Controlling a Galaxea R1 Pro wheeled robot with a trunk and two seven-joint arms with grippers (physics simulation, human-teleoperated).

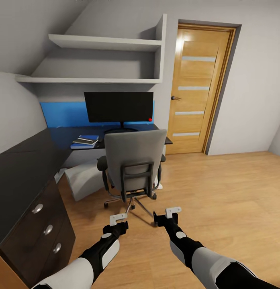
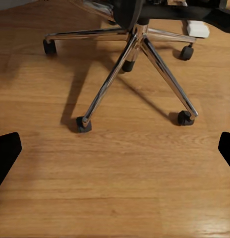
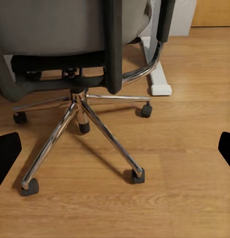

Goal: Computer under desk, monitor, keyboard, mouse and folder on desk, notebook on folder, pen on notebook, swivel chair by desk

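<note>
Both end effectors, left (image 1: 119,220) and right (image 1: 167,215), spread behind the swivel chair (image 1: 133,160), likely next gripping its back to reposition it beside the surface (image 1: 23,168).

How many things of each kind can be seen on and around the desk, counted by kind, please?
Monitor: 1
Swivel chair: 1
Desk: 1
Computer tower on the floor: 1
Stack of flat blue and grey items on the desk: 1 stack; separate pieces are hard to tell apart
Round drawer knobs: 3
Wall shelves: 2
Door: 1
Total: 11
</note>
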